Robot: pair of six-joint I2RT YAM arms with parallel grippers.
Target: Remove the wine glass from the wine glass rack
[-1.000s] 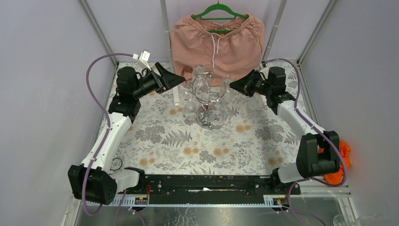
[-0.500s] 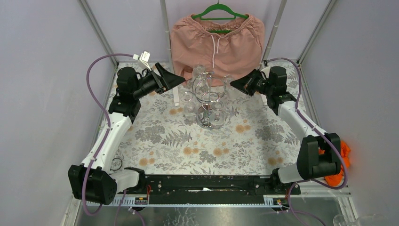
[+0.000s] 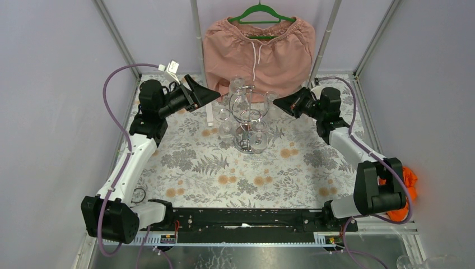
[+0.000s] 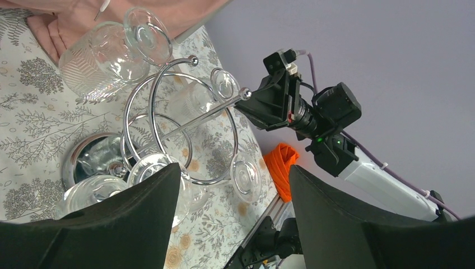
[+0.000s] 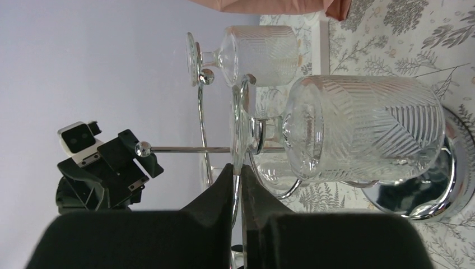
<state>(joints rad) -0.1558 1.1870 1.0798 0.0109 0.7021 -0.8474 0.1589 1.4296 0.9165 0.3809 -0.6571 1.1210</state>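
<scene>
My two arms: white tubes, black joints, purple cables.

The left arm and right arm that I drive both have smooth white tubes. Chunky black joints sit between the tubes, and each arm has a big black block at the bottom. A thin purple cable loops along each arm. The left gripper and right gripper are black and pointy, like beaks. Behind the right gripper a tiny green light glows. Behind the left gripper sits a small white box.
</scene>
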